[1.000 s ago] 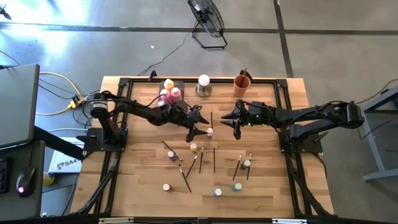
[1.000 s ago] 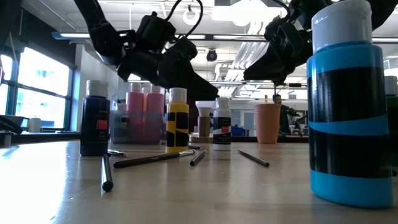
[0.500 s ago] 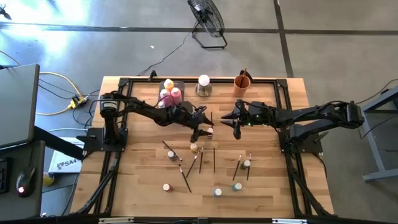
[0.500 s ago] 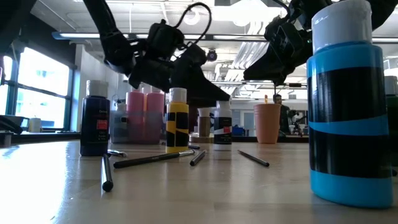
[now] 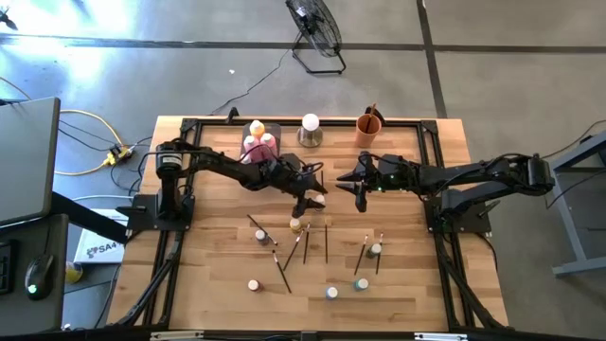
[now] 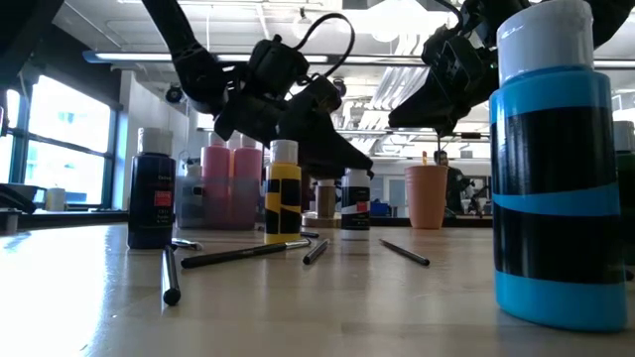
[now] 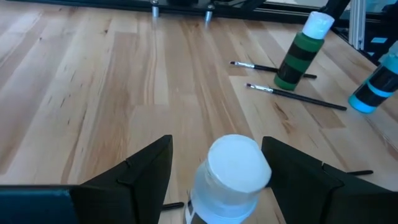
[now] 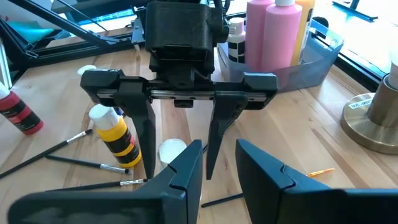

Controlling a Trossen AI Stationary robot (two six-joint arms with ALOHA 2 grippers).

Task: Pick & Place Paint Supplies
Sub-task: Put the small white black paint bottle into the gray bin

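I see a small white-capped bottle (image 7: 231, 174) standing near the middle of the surface (image 5: 218, 275), between the wide-open fingers of my left end effector (image 5: 311, 198), not yet gripped. A yellow bottle (image 8: 118, 138) and brushes (image 5: 326, 241) crowd one side; the surface beyond them is bare. My right end effector (image 5: 358, 188) hovers close opposite, fingers slightly apart, holding nothing.

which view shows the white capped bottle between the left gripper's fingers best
The left wrist view: the bottle fills the gap between open fingers. The right wrist view shows only its cap; the high view a speck; the low view shows it small.
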